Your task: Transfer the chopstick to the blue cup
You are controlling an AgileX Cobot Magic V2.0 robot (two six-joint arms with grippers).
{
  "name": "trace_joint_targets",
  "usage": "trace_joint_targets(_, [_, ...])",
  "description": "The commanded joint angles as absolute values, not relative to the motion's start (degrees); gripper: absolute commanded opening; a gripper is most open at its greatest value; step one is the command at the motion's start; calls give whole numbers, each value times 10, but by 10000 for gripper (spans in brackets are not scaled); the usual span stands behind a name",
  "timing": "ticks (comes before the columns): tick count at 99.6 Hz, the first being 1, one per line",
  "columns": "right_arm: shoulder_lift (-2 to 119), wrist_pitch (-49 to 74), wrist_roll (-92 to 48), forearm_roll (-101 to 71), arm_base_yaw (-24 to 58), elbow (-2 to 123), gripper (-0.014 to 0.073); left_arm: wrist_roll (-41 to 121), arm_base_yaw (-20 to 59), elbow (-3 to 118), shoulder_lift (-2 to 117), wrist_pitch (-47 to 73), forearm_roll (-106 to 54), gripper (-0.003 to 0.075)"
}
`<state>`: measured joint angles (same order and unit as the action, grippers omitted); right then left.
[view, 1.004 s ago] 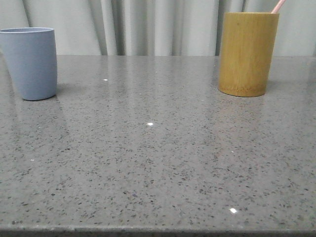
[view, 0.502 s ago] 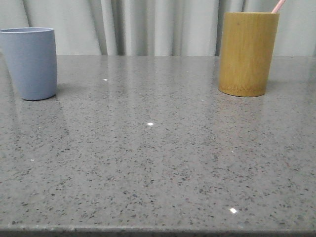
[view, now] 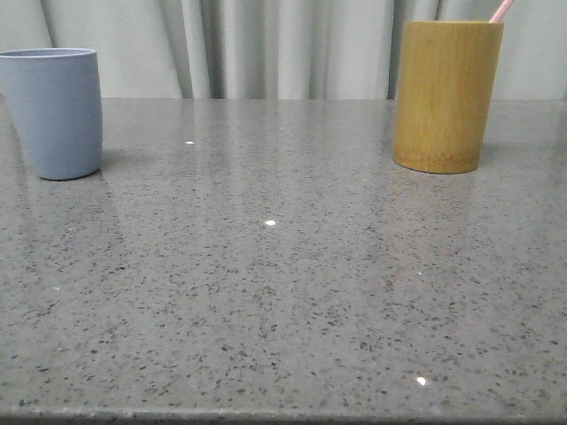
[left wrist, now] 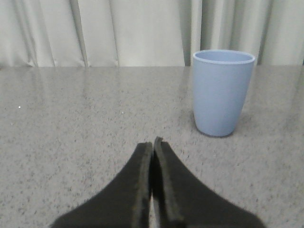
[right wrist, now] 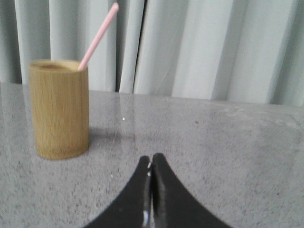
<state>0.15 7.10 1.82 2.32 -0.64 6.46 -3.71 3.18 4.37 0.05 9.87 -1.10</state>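
The blue cup [view: 55,113] stands upright at the far left of the grey table; it also shows in the left wrist view as the blue cup [left wrist: 222,92]. A pale pink chopstick [right wrist: 98,35] leans out of the bamboo holder [right wrist: 59,108] at the far right, and only its tip [view: 501,11] shows in the front view. My left gripper [left wrist: 153,143] is shut and empty, a short way before the cup. My right gripper [right wrist: 151,160] is shut and empty, apart from the holder. Neither gripper appears in the front view.
The bamboo holder [view: 446,96] is taller than the blue cup. A grey speckled table [view: 283,292] runs between them. Pale curtains [view: 283,44] hang behind the table's far edge.
The front view shifted very slightly; the cup, the holder and the chopstick stay where they were.
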Motion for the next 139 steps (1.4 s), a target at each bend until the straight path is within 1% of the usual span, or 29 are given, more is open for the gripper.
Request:
trace_joint_targets(1, [39, 107, 21, 16, -7, 145, -67, -43, 30, 105, 35, 79, -52, -19])
trace_joint_targets(12, [96, 204, 21, 8, -7, 236, -67, -43, 30, 177, 92, 150, -80, -19])
trace_joint_targets(28, [189, 318, 21, 8, -7, 348, -67, -43, 30, 322, 198, 318, -117, -19])
trace_joint_targets(42, [253, 420, 21, 0, -7, 432, -67, -43, 30, 422, 277, 408, -135, -19])
trace_joint_targets(53, [277, 456, 21, -9, -7, 464, -67, -42, 31, 462, 311, 429, -137, -19])
trace_joint_targets(78, [279, 455, 21, -9, -7, 462, -66, -39, 31, 467, 319, 429, -137, -18])
trace_joint_targets(83, [279, 455, 21, -9, -7, 462, -51, -37, 31, 467, 319, 429, -137, -16])
trace_joint_targets(87, [279, 455, 21, -9, -7, 462, -12, -37, 31, 467, 319, 429, -138, -7])
trace_joint_targets(90, [279, 455, 21, -9, -7, 462, 28, -34, 31, 467, 319, 429, -139, 16])
trace_joint_targets(94, [279, 455, 21, -11, -7, 462, 107, -19, 31, 467, 319, 431, -144, 57])
trace_joint_targets(96, [279, 455, 21, -12, -7, 462, 155, -12, 31, 467, 319, 432, -148, 89])
trace_joint_targets(99, [279, 455, 21, -12, -7, 462, 223, 6, 31, 467, 319, 433, -154, 158])
trace_joint_targets(100, [279, 455, 21, -12, -7, 462, 258, 9, 31, 467, 319, 432, -156, 173])
trace_joint_targets(101, [279, 455, 21, -13, -7, 462, 276, 14, 31, 467, 319, 432, -158, 189])
trace_joint_targets(102, [279, 454, 21, -13, -7, 462, 311, 15, 31, 467, 319, 432, -160, 223])
trace_joint_targets(103, [279, 453, 21, -13, -7, 462, 328, 17, 31, 467, 319, 432, -162, 241])
trace_joint_targets(104, [279, 453, 21, -13, -7, 462, 345, 20, 31, 467, 319, 432, -163, 276])
trace_joint_targets(107, [279, 452, 21, -13, -7, 462, 423, 21, 31, 467, 319, 432, -163, 348])
trace_joint_targets(108, [279, 452, 21, -13, -7, 462, 437, 21, 31, 467, 319, 432, -163, 366])
trace_joint_targets(109, [279, 452, 21, -13, -7, 462, 464, 21, 31, 467, 319, 432, -163, 402])
trace_joint_targets(110, [279, 452, 21, -13, -7, 462, 476, 21, 31, 467, 319, 432, -163, 419])
trace_joint_targets(111, [279, 451, 21, -13, -7, 462, 488, 21, 31, 467, 319, 432, -163, 453])
trace_joint_targets(114, [279, 448, 21, -13, -7, 462, 535, 21, 31, 467, 319, 432, -163, 512])
trace_joint_targets(118, [279, 444, 21, -13, -7, 462, 566, 21, 31, 467, 319, 428, -166, 578])
trace_joint_targets(123, [279, 441, 21, -13, -7, 462, 582, 20, 31, 467, 319, 420, -173, 615])
trace_joint_targets(139, [279, 440, 21, -13, -7, 462, 582, 20, 31, 469, 328, 419, -200, 620])
